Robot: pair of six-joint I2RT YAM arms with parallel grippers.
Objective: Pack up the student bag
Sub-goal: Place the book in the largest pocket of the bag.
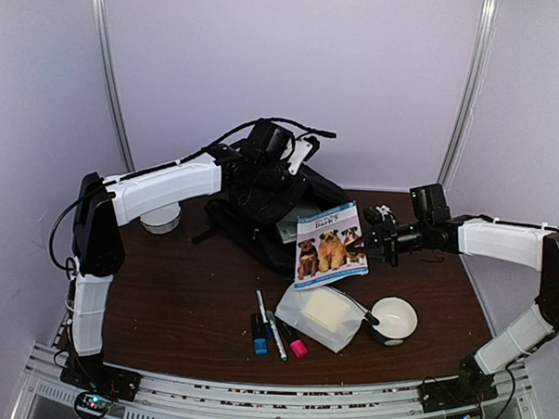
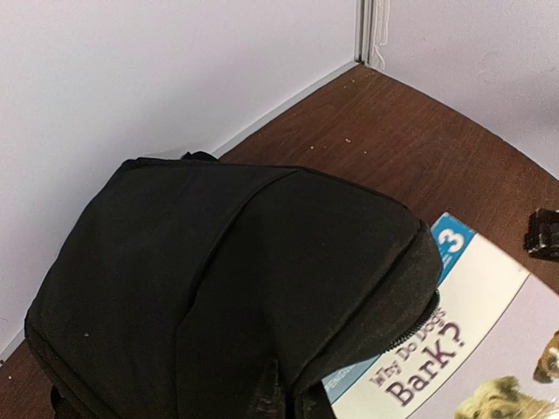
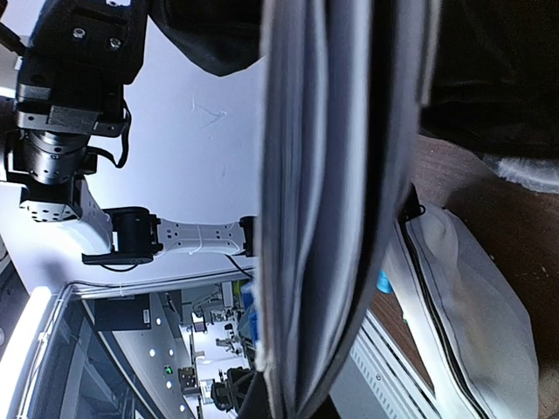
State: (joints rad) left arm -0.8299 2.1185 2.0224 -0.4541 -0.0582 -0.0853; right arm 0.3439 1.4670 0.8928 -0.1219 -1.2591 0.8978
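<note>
The student bag [image 1: 256, 204], a large black backpack, stands at the back middle of the table, and its black fabric [image 2: 227, 279] fills the left wrist view. My left gripper [image 1: 266, 167] is shut on the bag's top; its fingers are hidden in the fabric. A thin book with dogs on the cover [image 1: 329, 244] is held up in front of the bag's open zipper lip [image 2: 410, 327]. My right gripper [image 1: 372, 239] is shut on the book's right edge. The book's page edges [image 3: 332, 218] run down the middle of the right wrist view.
A translucent white pouch [image 1: 326, 314] lies in front of the book, with a white bowl-like object [image 1: 393, 318] to its right. Markers [image 1: 272, 334] lie near the front edge. A white round container [image 1: 160, 218] sits behind the left arm. Walls close the back and sides.
</note>
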